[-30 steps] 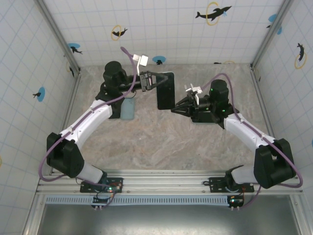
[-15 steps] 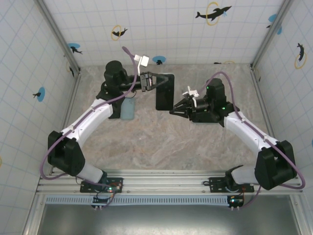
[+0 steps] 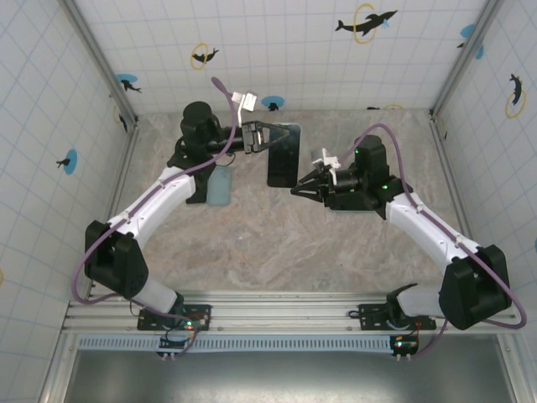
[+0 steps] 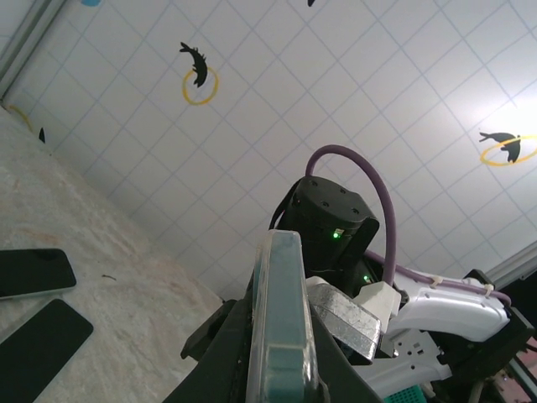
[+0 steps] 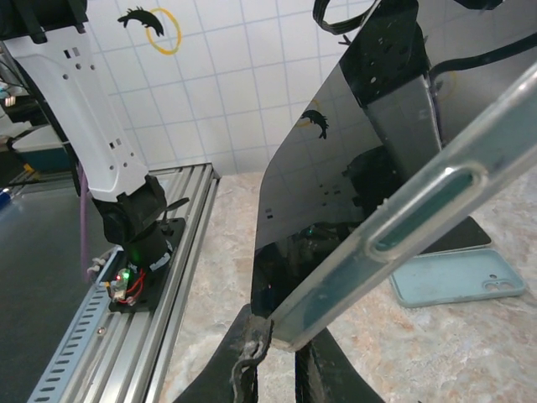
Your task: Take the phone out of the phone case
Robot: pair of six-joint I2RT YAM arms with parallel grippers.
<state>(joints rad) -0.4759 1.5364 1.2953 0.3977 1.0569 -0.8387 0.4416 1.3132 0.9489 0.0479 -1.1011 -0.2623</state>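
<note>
Now changed: right gripper point(image 3: 300, 190) has edged in under the glossy black phone in its clear plastic case point(image 3: 284, 155);
Left gripper point(image 3: 260, 137): clamped on its top edge, holding it aloft;
Right jaws: narrow, apparently pinching the lower corner;
Meaning: peeling can begin

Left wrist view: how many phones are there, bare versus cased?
Bare phones: 2
Cased phone: 1
Total: 3

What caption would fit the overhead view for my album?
Left claw and right claw hold a cased phone aloft, one at its far end, one at its near corner.
</note>
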